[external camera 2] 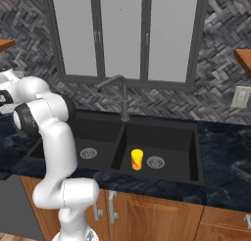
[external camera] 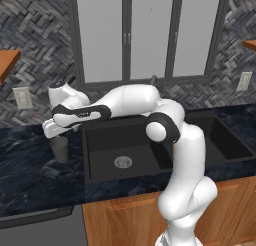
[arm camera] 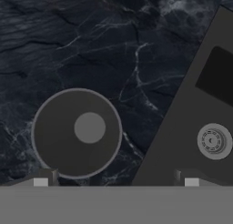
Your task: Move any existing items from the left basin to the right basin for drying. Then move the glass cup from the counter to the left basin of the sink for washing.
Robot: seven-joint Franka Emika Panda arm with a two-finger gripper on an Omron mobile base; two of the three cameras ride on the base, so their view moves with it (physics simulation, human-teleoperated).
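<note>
1. Hand view looks straight down into the glass cup (arm camera: 77,133), and its round rim and small round bottom both show
2. The cup stands upright on the black bench (arm camera: 68,41), just beside the sink (arm camera: 182,141)
3. The claw (arm camera: 116,181) hangs over the cup, and its two finger tips (arm camera: 41,182) are spread wide apart
4. One tip sits at the cup's rim and the other is out over the sink edge, so the claw is open and holds nothing
5. In the left base view the claw (external camera: 54,129) is right above the grey cup (external camera: 60,149), at the left side of the sink
6. The left basin (external camera: 107,140) has a silver drain (external camera: 123,162) and nothing else in it
7. In the right base view the yellow chunk (external camera 2: 137,159) stands in the right basin (external camera 2: 171,137), close to that basin's drain (external camera 2: 155,162)
8. A thin dark faucet (external camera 2: 122,100) rises behind the wall between the two basins
</note>
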